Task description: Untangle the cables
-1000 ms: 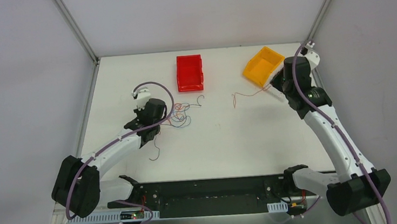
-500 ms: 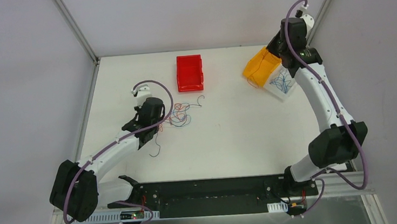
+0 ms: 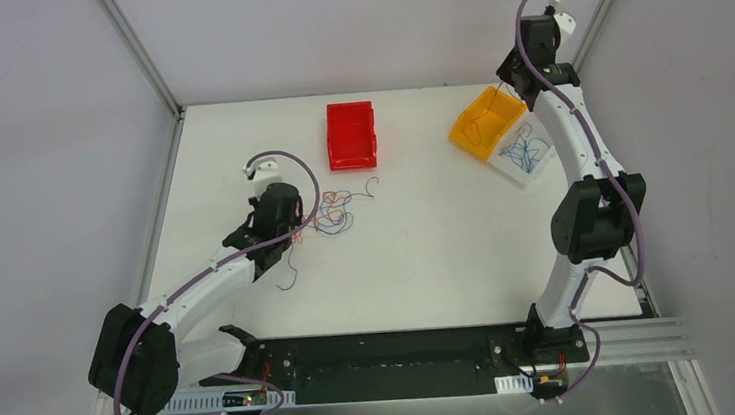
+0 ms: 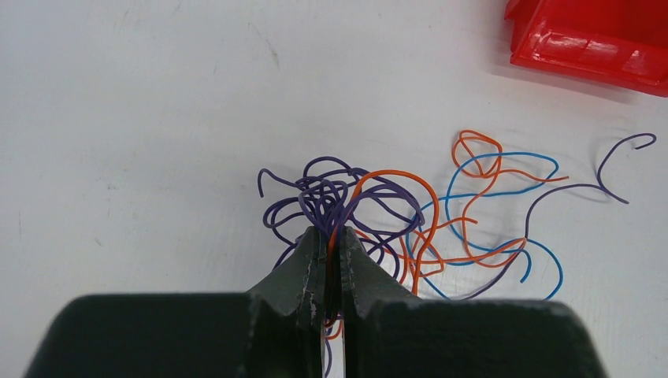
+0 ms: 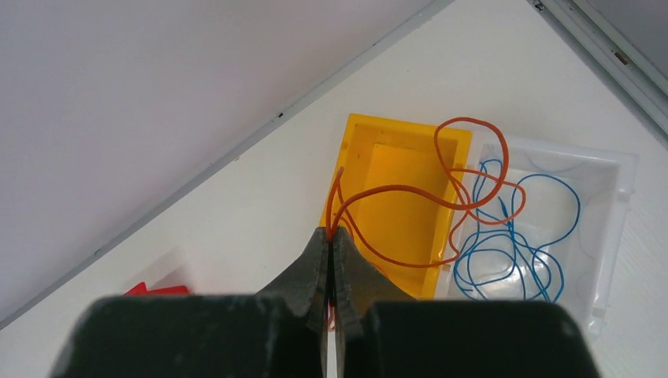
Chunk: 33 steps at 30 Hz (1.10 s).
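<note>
Right wrist view, item one: right gripper (image 5: 329,233), jaws pressed together on one end of a thin orange wire (image 5: 398,189), held high above the far right corner of the white table (image 3: 429,262).

Item two: the orange wire itself. It hangs free in loose curls. Its near part lies over the open yellow plastic bin (image 5: 402,224), but its far loop strays across the neighbouring clear plastic tray (image 5: 606,197).

Item three: the clear tray touches the yellow bin's side and holds a coil of blue wires (image 5: 504,260).

Item four: left gripper (image 4: 329,238), jaws closed on purple and orange strands at the near edge of the remaining tangle of purple, orange and blue wires (image 4: 346,197). The tangle lies on the table near the red plastic bin (image 4: 591,39).

Step in hand, as judged: dropping the freed orange wire into the yellow bin.

Handling note: carry the pinch sideways, away from the clear tray, until the stray loop also hangs over yellow, then lower before opening, lest the springy curl land among the blue wires. The left pinch is best kept firm on the knot.
</note>
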Available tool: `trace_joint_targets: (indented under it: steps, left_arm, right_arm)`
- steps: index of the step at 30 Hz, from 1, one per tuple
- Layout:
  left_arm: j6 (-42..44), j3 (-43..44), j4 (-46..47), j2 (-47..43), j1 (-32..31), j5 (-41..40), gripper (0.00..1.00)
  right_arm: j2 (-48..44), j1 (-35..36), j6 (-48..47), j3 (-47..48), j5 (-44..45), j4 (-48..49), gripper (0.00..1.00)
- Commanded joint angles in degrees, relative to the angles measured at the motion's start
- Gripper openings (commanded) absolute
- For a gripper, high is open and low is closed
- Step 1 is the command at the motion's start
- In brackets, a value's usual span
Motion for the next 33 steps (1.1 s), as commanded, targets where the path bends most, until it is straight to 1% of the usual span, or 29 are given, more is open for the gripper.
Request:
trace_joint_targets:
  steps: [1, 6, 13, 18, 22, 25, 26, 33]
  left_arm:
    - [1.1, -0.4, 2.1, -1.7, -0.4, 0.1, 0.0]
    - [1.3, -0.3, 2.2, -1.5, -0.5, -0.1, 0.0]
    - [1.6, -0.5, 2.3, -1.6, -0.5, 0.1, 0.0]
    - [1.8, -0.5, 2.4, -1.8, -0.5, 0.2, 0.0]
    - [1.8, -0.6, 2.4, -2.2, -0.5, 0.3, 0.0]
    - [1.9, -0.8, 2.4, -2.5, -0.5, 0.5, 0.0]
    - [1.9, -0.9, 2.4, -2.6, -0.5, 0.6, 0.0]
    - [2.1, -1.3, 2.8, -3.3, -0.5, 0.5, 0.0]
  right_arm:
    - [3.4, -0.4, -5.1, 5.4, 1.2, 1.7, 0.0]
    - [7.1, -0.3, -5.1, 5.2, -3.2, 2.0, 0.0]
    - [11.0, -0.4, -1.3, 4.1, -11.7, 0.9, 0.0]
    - [12.1, -1.6, 3.4, 1.4, -14.5, 1.0, 0.0]
    - [13.5, -4.2, 7.3, 0.3, -15.2, 1.1, 0.0]
    - [16.4, -7.0, 9.5, 3.3, -17.5, 0.3, 0.0]
    - [17.4, -8.2, 10.4, 5.2, -19.8, -0.5, 0.0]
    - [26.2, -14.3, 14.6, 20.6, -26.0, -8.2, 0.0]
